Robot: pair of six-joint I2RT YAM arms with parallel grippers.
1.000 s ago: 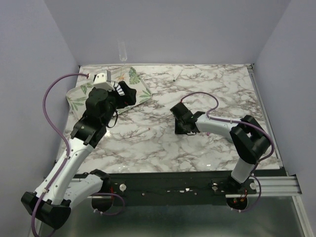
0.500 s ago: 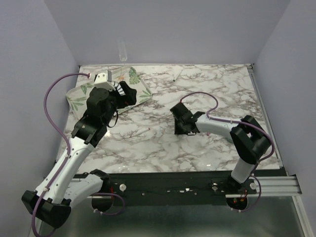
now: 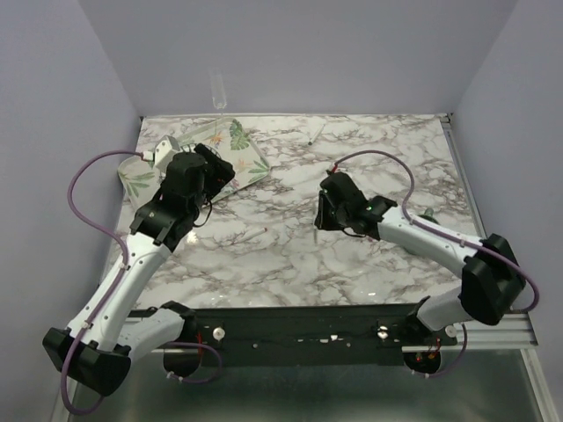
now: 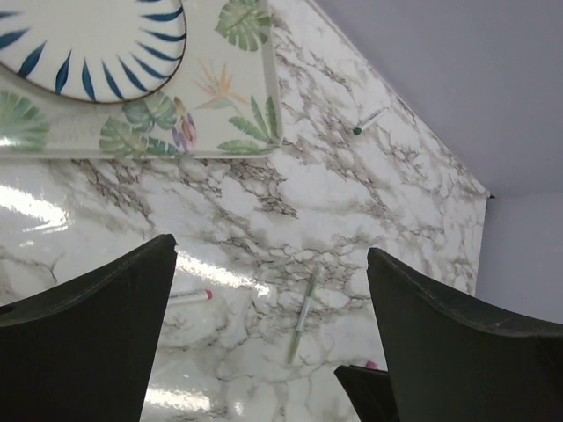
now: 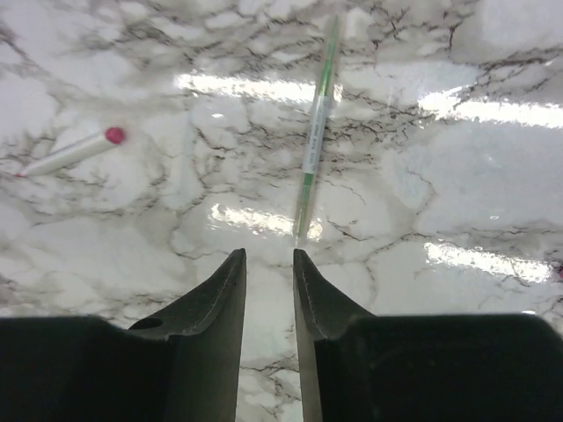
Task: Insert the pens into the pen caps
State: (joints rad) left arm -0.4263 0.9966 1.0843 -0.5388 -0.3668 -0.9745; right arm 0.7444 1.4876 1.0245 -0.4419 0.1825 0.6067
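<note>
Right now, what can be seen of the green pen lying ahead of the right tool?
The green pen is a thin stick, green at both ends with a white printed band at its middle. It lies flat on the marble table, its near end just beyond the right tool, whose jaws stand slightly apart and empty. Nothing touches it but the table; the pink-tipped pen lies apart.

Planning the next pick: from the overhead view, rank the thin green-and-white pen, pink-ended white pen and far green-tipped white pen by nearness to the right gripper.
1. thin green-and-white pen, just ahead of the right gripper.
2. pink-ended white pen, mid-table to the left.
3. green-tipped white pen, by the far edge.
</note>
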